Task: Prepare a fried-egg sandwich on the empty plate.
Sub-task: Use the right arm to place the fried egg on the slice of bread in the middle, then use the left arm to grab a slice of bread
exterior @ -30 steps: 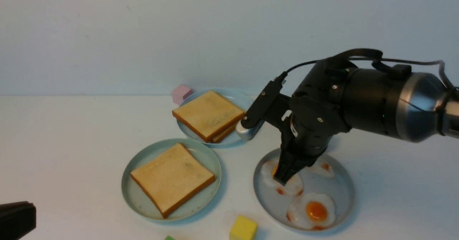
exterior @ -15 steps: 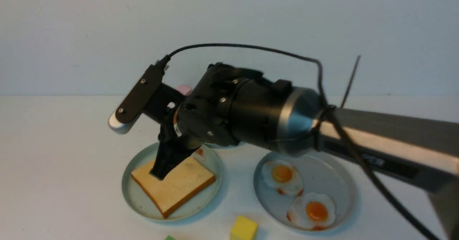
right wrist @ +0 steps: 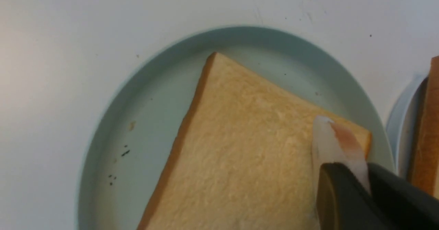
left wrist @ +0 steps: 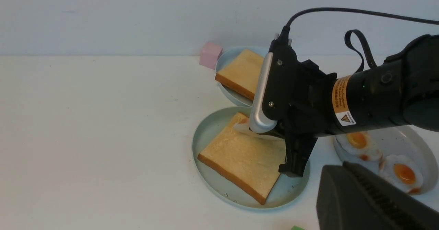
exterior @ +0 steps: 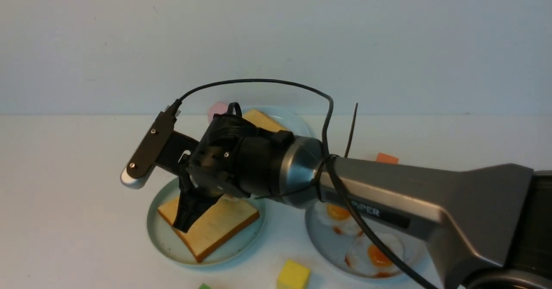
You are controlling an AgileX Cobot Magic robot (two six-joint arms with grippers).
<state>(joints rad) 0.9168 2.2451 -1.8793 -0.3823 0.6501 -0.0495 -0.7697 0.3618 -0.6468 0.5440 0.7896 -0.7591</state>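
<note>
meanwhile, only a dark part of the left fingers (left wrist: 370, 199) shows, so their state cannot be told. the right fingers (right wrist: 343, 195) pinch the fried egg (right wrist: 337, 144) by its rim, held edge-on low over the far corner of the toast slice (right wrist: 247, 147) on the mint-green plate (right wrist: 144, 127). judged best: bring it toward the middle and lay it flat before releasing, or it may slide off. beyond the fingers, spare toast (left wrist: 240, 72) waits.
</note>
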